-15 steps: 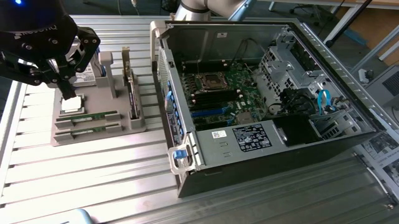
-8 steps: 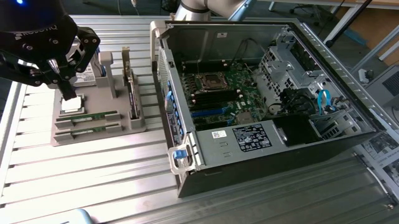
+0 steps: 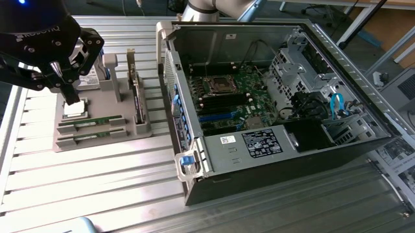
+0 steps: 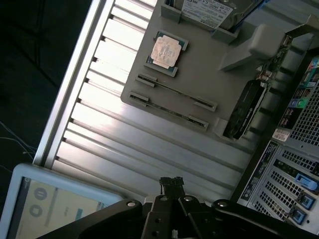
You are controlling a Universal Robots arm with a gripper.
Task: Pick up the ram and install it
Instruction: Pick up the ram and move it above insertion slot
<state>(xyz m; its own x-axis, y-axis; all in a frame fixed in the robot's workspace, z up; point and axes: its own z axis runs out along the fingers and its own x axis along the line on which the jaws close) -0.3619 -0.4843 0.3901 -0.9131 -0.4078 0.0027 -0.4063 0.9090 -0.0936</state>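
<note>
Ram (image 3: pixel 91 121) sits on edge in the grey holder (image 3: pixel 104 108) on the slatted metal table (image 3: pixel 97 184), at the exterior view's left of the open PC case (image 3: pixel 194 167). A look-alike second stick (image 3: pixel 91 136) lies parallel just beside it, and both thin green boards are caught at each end by small slotted brackets. Can't tell which of the two is the target, so I'm calling the one nearer the processor chip (image 3: pixel 75 110) the ram. The brackets probably leave the long top edge free so narrow fingers can pinch it from above. Gripper (image 3: pixel 70 98) hangs over the chip end of the holder, jaws closed together with nothing between them, clear of both sticks. From the wrist view it looks well above the table, not in contact with anything. The holder also carries a labelled hard drive (image 4: pixel 207 10) at its far end and a dark card (image 4: pixel 244 109) standing upright on the side nearest the case, so each part has its own seat, apart from the rest. The case lies on its side with the panel off and the motherboard (image 3: pixel 233 92) facing up, likely so a stick can go straight down. The long slots (image 3: pixel 224 103) by the socket look like the destination. No pick yet: both sticks are in the holder.
</note>
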